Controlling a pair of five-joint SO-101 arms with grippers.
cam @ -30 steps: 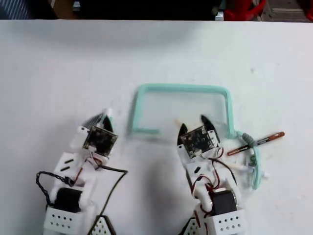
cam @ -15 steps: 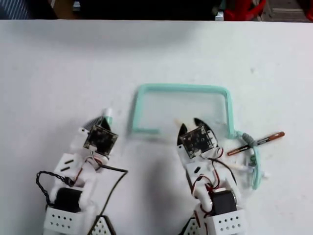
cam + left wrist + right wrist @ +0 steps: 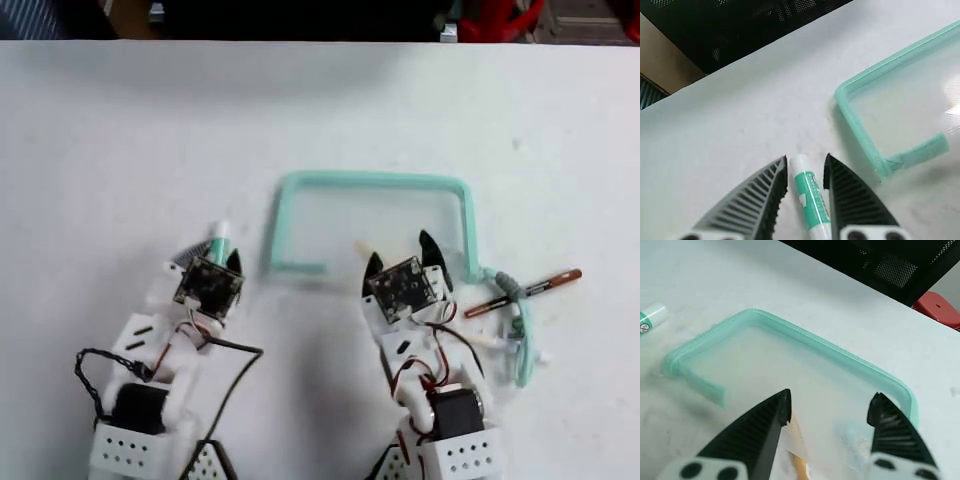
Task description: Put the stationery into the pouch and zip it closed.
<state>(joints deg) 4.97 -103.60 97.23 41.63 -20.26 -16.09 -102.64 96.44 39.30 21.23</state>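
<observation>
We are working on the first step, gathering the stationery; nothing is zipped yet. In the high view the left claw (image 3: 805, 162) is sitting at the lower left of the frame. Its fingers are spread and straddling a green-and-white glue stick (image 3: 811, 200) that is lying flat on the table (image 3: 150, 130), just left of the pouch (image 3: 372, 181). The fingers are running close along both sides of the stick, but we are not seeing them pinch it.

The pouch, clear with a teal zip edge, is lying open at the centre of the frame, and its loose zip strip is trailing toward the lower right. The right claw (image 3: 831, 399) is hanging over the pouch's near edge, spread wide and holding nothing. A pale yellowish item is showing beneath it, and we are unable to tell what it is. A reddish-brown pen (image 3: 535, 287) is resting at the right of the frame, outside the pouch and across the zip strip.

We are judging that the next move is calling for the left claw to squeeze onto the glue stick, lift it, and carry it rightward into the pouch's open side. The pen is looking like the right arm's job.
</observation>
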